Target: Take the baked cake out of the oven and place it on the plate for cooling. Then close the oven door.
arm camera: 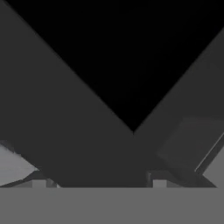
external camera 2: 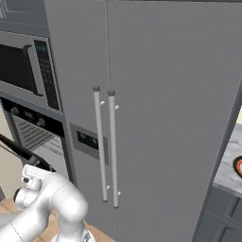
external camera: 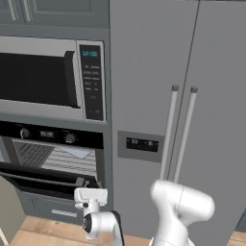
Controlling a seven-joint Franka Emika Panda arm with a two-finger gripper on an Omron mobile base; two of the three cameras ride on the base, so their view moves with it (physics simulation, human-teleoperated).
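The black oven [external camera: 53, 137] stands open under the microwave, wire racks showing inside. Its oven door [external camera: 43, 180] hangs part-way down as a dark band, and a separate pale panel juts in at the left. My gripper [external camera: 87, 183] points up at the door's right end, right against its top edge. In the hand view my gripper [arm camera: 99, 183] has its fingertips [arm camera: 39, 183] wide apart, open, with dark door surfaces close ahead. I cannot tell whether it touches the door. The baked cake is out of view.
A pale blue tray [external camera: 77, 152] lies on the upper rack. The microwave [external camera: 48, 79] sits above the oven, and a tall grey fridge [external camera: 178, 120] stands to its right. On a counter at the far right lies a round dark-rimmed thing [external camera 2: 238, 166], cut off by the frame.
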